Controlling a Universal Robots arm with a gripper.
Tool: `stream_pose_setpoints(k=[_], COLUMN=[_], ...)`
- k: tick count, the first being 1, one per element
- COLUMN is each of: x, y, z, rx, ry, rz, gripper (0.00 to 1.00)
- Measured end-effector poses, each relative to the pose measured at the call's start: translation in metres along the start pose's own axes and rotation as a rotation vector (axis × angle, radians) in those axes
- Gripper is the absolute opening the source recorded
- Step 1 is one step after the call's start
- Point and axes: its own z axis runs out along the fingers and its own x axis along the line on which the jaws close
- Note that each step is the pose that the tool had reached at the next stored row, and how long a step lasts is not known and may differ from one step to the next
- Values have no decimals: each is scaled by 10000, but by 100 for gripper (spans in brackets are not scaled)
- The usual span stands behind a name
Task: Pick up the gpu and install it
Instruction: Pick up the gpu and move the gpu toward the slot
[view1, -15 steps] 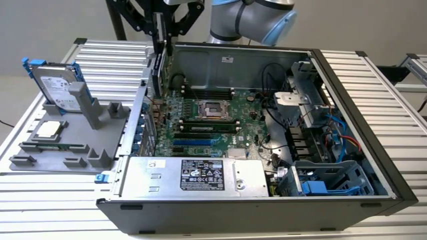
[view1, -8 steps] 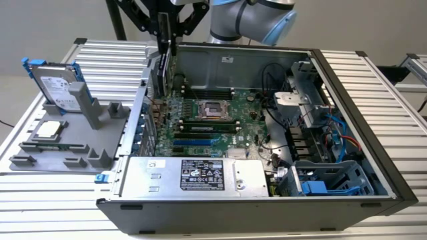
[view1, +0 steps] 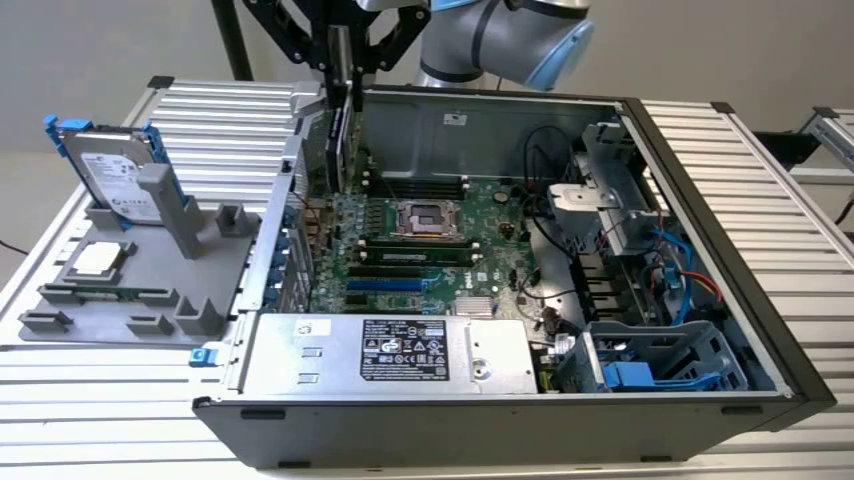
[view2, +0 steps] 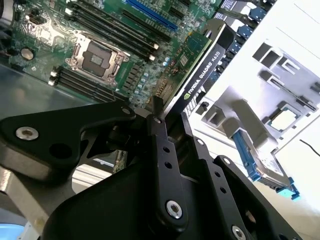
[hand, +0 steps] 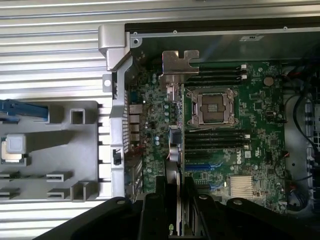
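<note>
Nearest to us in both wrist views are the black fingers (hand: 162, 200) of the gripper (hand: 176, 187). They press from both sides on the gpu (hand: 173, 150), which we see edge-on between them, so the tool is clamped on the card. The silver end bracket (hand: 179, 62) sits at the card's far end from the fingers.

In the second wrist view we see the card's black cooler shroud (view2: 202, 75) turned toward the case's rear wall. Its green side is turned toward the CPU socket (view2: 95, 57).

From the exterior view we find the gpu hanging upright on edge under the gripper. It is at the far corner of the open computer case (view1: 467, 440) on the exterior view's left, just inside the rear wall. It hangs over the motherboard (view1: 400, 250), and part of it stands above the case rim. It sits in no slot, and the blue expansion slot (view1: 387, 285) lies well apart from it, nearer the power supply (view1: 400, 355).

Outside the case, on the exterior view's left, we see a gray fixture tray (view1: 160, 270). It holds a hard drive with blue rails (view1: 114, 175) standing upright, a processor chip (view1: 96, 260) lying flat, and a memory stick (view1: 107, 294) lying in a groove. Everything rests on a slatted aluminium table (view1: 761, 180).
</note>
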Motion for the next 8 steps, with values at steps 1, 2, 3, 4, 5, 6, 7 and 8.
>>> stream_pose_setpoints(k=[1, 2, 3, 4, 5, 6, 7, 8], x=[-10, -21, -32, -41, -52, -64, -75, -86], y=[1, 1, 2, 3, 3, 4, 5, 5], z=[0, 0, 0, 0, 0, 0, 0, 0], rx=[-1, 0, 0, 0, -1, -2, -1, -1], ry=[0, 0, 0, 0, -1, -1, -1, -1], rz=[0, 0, 0, 0, 0, 0, 0, 0], gripper=[0, 0, 0, 0, 0, 0, 0, 0])
